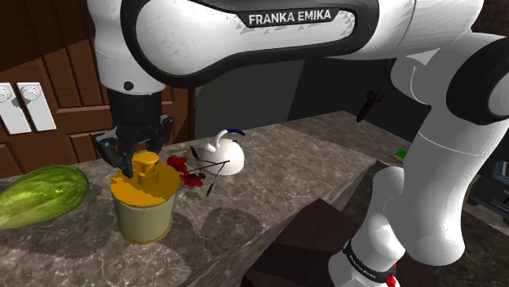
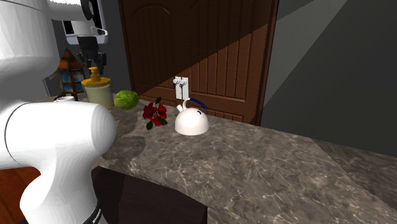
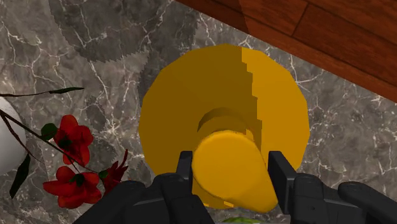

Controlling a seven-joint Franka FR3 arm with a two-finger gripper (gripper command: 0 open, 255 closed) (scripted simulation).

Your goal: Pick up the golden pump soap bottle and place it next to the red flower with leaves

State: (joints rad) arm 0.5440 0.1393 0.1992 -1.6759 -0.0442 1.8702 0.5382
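The soap bottle (image 1: 144, 204) has a pale olive body and a golden-yellow lid and pump; it stands upright on the dark marble counter (image 1: 294, 167). My gripper (image 1: 140, 155) comes down on it from above, and in the wrist view its fingers (image 3: 184, 167) press against both sides of the pump head (image 3: 230, 172), shut on it. The red flower with dark leaves (image 1: 186, 173) lies on the counter just beside the bottle, toward the shoulder view's right. From the second exterior view the bottle (image 2: 97, 89) and gripper (image 2: 94, 62) sit at the far left, the flower (image 2: 154, 113) nearby.
A white kettle with a blue handle (image 1: 225, 155) stands just past the flower. A green melon (image 1: 41, 194) lies at the shoulder view's left. A brown wooden door with white switches (image 1: 24, 106) backs the counter. The counter edge drops off toward the stand.
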